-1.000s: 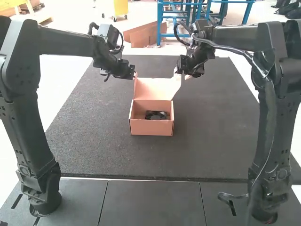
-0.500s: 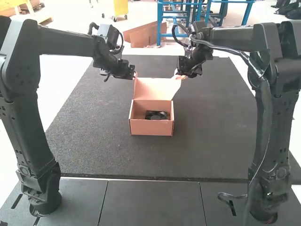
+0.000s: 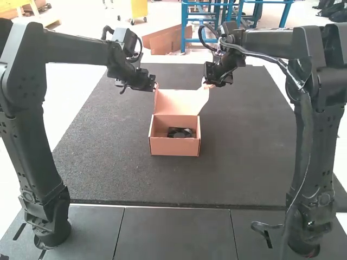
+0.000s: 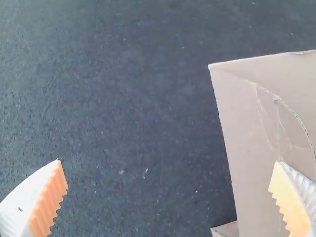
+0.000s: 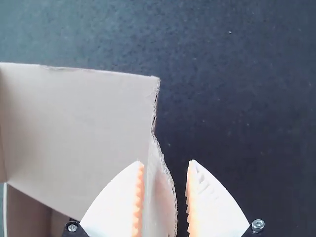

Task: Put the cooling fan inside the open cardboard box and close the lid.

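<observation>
Cardboard box (image 3: 174,142) sits at the centre of the frame on the dark mat (image 3: 97,141) covering the worktop (image 3: 173,233). Its long axis runs left to right and its opening faces up. The black fan (image 3: 179,132) lies flat on the box floor. The lid (image 3: 179,103) stands upright along the box's far edge. The left tool (image 3: 152,86), at the lid's upper left corner, is released: its pads are spread wide, with the corner beside one pad. The right tool (image 3: 207,84), at the upper right corner, is closing on the lid's edge, not yet gripping it.
</observation>
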`<state>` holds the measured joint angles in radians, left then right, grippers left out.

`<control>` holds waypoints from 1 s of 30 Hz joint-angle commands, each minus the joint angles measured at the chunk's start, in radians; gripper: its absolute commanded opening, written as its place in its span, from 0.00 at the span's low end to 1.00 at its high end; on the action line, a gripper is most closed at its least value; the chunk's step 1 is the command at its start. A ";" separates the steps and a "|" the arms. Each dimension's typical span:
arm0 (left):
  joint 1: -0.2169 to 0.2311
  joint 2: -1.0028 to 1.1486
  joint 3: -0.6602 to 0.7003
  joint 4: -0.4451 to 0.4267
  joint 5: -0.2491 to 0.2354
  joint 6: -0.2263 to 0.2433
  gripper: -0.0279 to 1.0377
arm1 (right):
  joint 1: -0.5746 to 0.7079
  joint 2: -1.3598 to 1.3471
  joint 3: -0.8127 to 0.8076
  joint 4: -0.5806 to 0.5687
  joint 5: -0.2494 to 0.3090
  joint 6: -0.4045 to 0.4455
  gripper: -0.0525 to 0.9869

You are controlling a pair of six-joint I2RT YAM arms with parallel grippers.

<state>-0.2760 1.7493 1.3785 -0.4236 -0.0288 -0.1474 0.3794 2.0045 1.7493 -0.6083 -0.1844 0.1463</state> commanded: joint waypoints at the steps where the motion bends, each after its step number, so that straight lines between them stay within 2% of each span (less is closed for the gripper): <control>1: -0.009 -0.007 0.030 0.000 0.010 -0.009 0.94 | 0.010 -0.009 0.033 -0.002 -0.007 0.001 0.26; 4: -0.009 -0.007 0.031 0.000 0.010 -0.009 0.94 | 0.012 -0.010 0.033 -0.008 -0.007 -0.001 0.23; 17: -0.009 -0.007 0.031 0.000 0.010 -0.009 0.94 | 0.019 -0.009 0.030 -0.045 -0.012 -0.004 0.23; 20: -0.009 -0.007 0.031 0.000 0.010 -0.009 0.94 | 0.019 -0.009 0.032 -0.045 -0.015 -0.004 0.13; 30: -0.009 -0.007 0.027 -0.004 0.010 -0.009 0.94 | 0.029 -0.010 0.032 -0.061 -0.020 -0.008 0.08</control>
<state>-0.2760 1.7493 1.3785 -0.4294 -0.0288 -0.1478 0.3897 2.0045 1.7546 -0.6567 -0.1944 0.1448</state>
